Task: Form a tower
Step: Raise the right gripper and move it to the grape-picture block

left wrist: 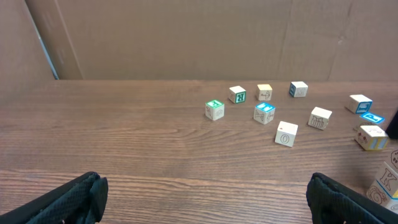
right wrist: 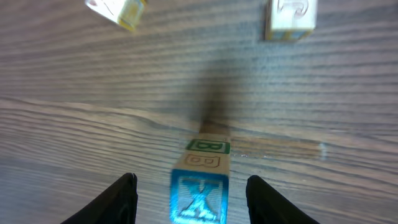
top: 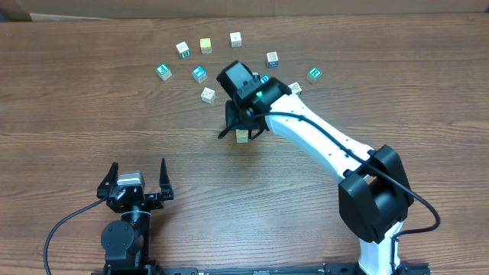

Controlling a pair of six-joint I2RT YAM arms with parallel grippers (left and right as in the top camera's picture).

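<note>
- The tower, a narrow one-cube-wide stack of small pale wooden letter cubes w/ blue and green print, stands upright near the middle of the table, directly under my right wrist
- My right gripper is released: its black fingers stand either side of the top cube w/ a clear gap on both sides, so I'm gripping nothing
- My left gripper is spread wide and empty at the near edge, well apart from the tower
- Done, by my reckoning: a few cubes are stacked and the stack looks straight (wrist view shows a blue X face nearest and a green B further down; I can't get an exact count from this angle)
- Left to do: prob. plenty. The loose wooden letter cubes of the same kind, approx. ten, lie in a rough arc beyond the tower, each single on the table, none touching the stack; one is partly hidden under my white right arm
- I'd put the job at early-to-mid; the task doesn't say whether every cube must go on
- Surface: brown wood-grain table, flat and matte
- Room: a plain brown cardboard wall behind the far edge; nothing else of the room shows
</note>
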